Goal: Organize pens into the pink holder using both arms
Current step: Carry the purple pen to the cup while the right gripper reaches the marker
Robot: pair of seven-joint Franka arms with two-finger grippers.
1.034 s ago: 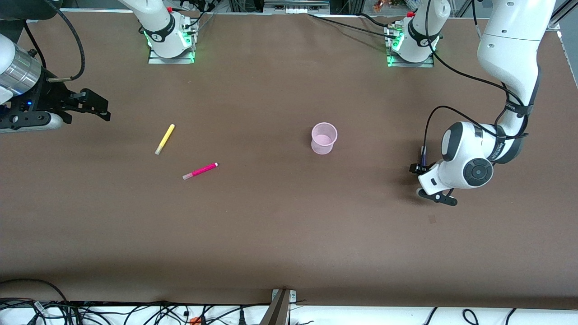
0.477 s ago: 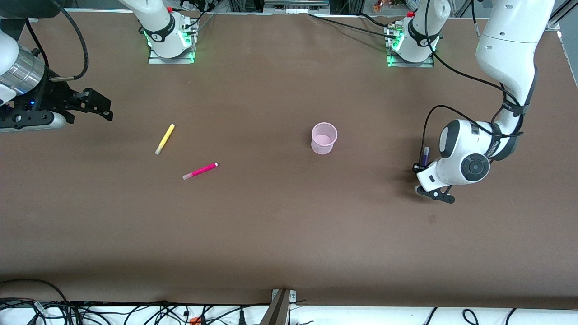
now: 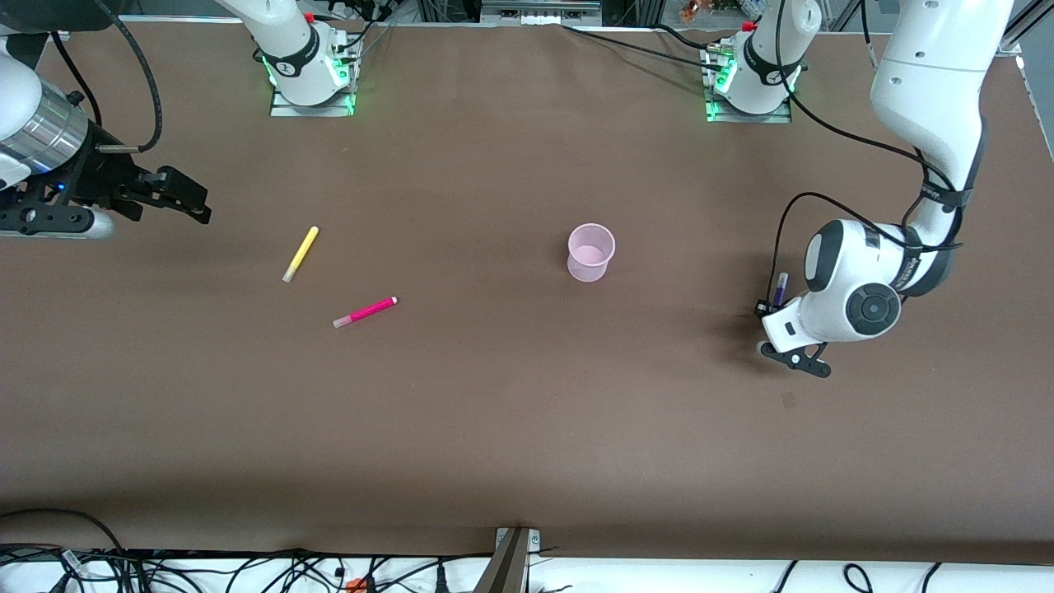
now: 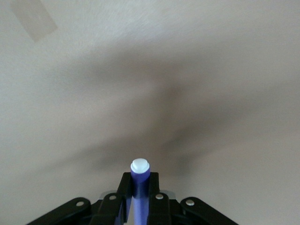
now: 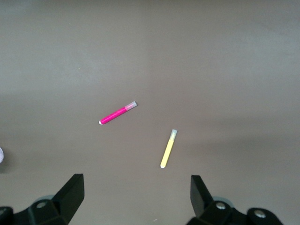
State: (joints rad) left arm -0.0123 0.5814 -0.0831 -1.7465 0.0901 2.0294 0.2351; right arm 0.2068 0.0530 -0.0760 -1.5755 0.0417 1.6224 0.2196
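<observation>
Purple pen (image 4: pixel 139 180) sits clamped in the left gripper (image 3: pixel 774 306) well away from the pink holder (image 3: pixel 590 253); right gripper (image 5: pixel 136 197) hovers, fingers apart.

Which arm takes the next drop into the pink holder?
Left. The left gripper is shut on the purple pen, toward its end of the table from the pink holder. The right gripper hangs open over bare table.

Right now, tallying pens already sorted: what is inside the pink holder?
No pen rises above the pink holder; its translucent inside looks empty. The yellow pen and magenta pen lie on the table.
</observation>
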